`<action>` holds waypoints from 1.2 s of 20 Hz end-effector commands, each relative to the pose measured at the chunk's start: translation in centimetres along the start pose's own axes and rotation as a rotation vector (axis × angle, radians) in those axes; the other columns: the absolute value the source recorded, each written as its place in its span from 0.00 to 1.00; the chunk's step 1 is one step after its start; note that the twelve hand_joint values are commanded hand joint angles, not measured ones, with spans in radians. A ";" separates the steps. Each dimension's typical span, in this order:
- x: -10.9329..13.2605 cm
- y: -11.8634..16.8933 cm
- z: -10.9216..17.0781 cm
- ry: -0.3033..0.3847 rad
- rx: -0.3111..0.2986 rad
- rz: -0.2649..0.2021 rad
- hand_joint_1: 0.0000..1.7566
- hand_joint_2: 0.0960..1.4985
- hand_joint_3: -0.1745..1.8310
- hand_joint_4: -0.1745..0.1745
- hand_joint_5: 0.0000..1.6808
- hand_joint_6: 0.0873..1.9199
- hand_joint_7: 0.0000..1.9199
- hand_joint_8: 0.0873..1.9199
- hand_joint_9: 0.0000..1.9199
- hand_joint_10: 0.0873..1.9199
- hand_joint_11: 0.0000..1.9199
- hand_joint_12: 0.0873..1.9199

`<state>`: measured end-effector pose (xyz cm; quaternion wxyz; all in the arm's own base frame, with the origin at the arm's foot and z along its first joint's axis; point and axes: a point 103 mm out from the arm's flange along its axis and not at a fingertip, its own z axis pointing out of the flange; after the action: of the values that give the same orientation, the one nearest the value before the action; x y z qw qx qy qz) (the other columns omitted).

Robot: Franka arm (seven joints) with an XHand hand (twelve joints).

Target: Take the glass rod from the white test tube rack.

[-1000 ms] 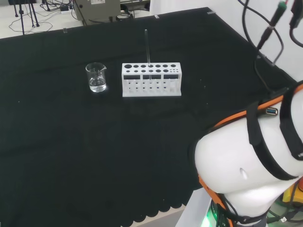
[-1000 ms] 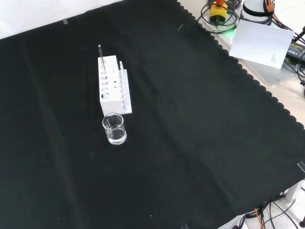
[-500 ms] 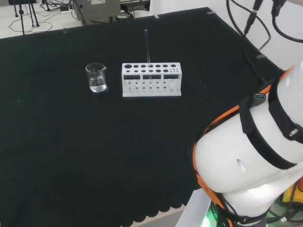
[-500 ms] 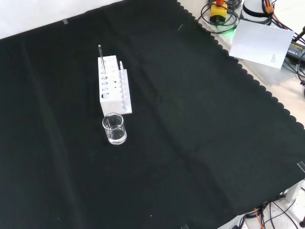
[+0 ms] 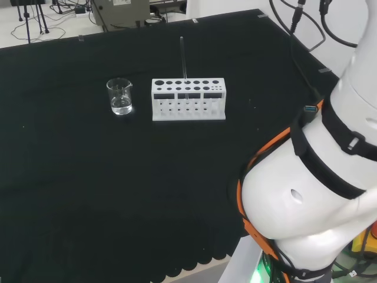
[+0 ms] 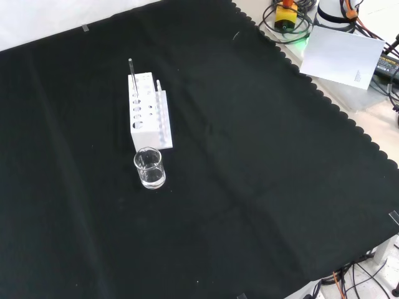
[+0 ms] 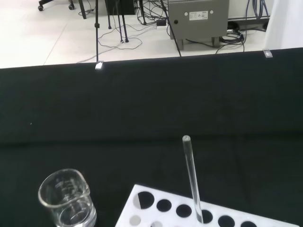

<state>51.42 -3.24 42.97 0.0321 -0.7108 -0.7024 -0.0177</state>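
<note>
Arm links (image 5: 318, 188) swinging upward in head view since earlier; hand state impossible to tell. Glass rod (image 5: 183, 62) standing upright in white rack (image 5: 188, 99), beaker (image 5: 120, 96) beside it.

Pale floor (image 7: 42, 33) beyond the black cloth (image 7: 151, 104), with cables (image 7: 142, 28) and a grey box (image 7: 199, 19).

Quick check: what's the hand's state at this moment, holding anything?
Hand: cannot be told. The glass rod stands upright in the white test tube rack, nothing touching it.
</note>
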 end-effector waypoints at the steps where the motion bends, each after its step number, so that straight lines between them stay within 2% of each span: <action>1: -1.7 2.7 1.8 -0.013 0.002 0.028 0.34 0.58 0.34 0.05 0.17 0.00 0.19 0.46 0.36 0.44 0.10 0.75; 6: -2.1 4.0 3.9 -0.017 0.041 0.030 0.34 0.57 0.34 0.04 0.17 0.00 0.20 0.46 0.38 0.44 0.11 0.75; 12: -1.9 4.6 6.0 -0.059 0.056 0.001 0.35 0.57 0.34 0.03 0.18 0.00 0.25 0.46 0.41 0.45 0.12 0.74; 20: -2.5 5.4 8.6 -0.029 0.069 0.006 0.36 0.58 0.34 0.00 0.24 0.00 0.33 0.47 0.45 0.45 0.16 0.73; 24: -2.4 5.6 9.9 -0.028 0.087 -0.006 0.36 0.58 0.34 0.00 0.26 0.02 0.36 0.47 0.48 0.46 0.17 0.73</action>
<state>56.63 -5.04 34.17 0.0453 -0.7105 -0.7019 0.0213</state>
